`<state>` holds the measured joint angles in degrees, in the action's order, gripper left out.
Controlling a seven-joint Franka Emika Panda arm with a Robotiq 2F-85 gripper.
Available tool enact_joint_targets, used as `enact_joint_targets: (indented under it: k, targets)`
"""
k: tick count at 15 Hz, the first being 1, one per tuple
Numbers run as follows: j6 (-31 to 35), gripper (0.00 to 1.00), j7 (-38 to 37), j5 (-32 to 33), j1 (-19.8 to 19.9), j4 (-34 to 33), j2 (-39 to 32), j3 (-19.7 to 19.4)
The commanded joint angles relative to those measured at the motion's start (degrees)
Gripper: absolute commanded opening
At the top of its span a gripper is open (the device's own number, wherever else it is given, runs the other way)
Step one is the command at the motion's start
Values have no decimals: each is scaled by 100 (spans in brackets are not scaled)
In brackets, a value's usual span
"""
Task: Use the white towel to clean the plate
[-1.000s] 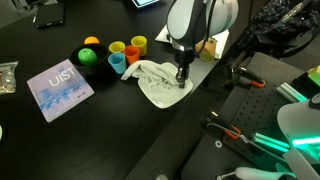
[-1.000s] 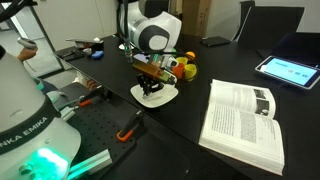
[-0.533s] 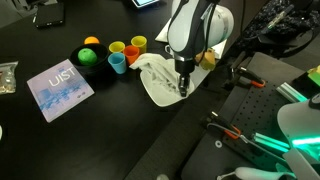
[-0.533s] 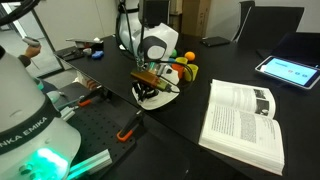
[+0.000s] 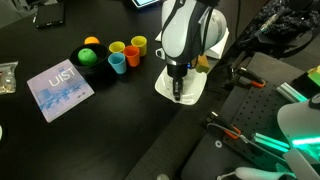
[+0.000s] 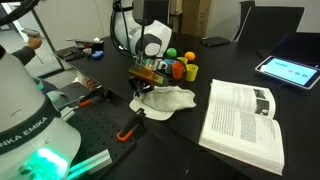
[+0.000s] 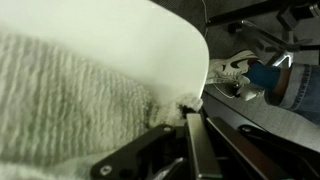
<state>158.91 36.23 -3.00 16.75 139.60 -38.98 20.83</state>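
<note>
Between the jaws: white towel, pinched shut.
Plate: partly under towel, cut off at frame edge.

Soft, even indoor light; wrist view renders the white towel blurry.

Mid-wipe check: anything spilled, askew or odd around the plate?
Nothing spilled or damaged. The white towel lies bunched across the plate, pinched near its rim by the shut gripper.
</note>
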Motion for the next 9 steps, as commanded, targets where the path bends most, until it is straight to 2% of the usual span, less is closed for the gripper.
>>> enact_joint_targets:
  k: [1,9]
  targets:
    - [95,1,169,197,-146,-201,-265,98]
    - [111,1,499,615,-645,-862,-320,388]
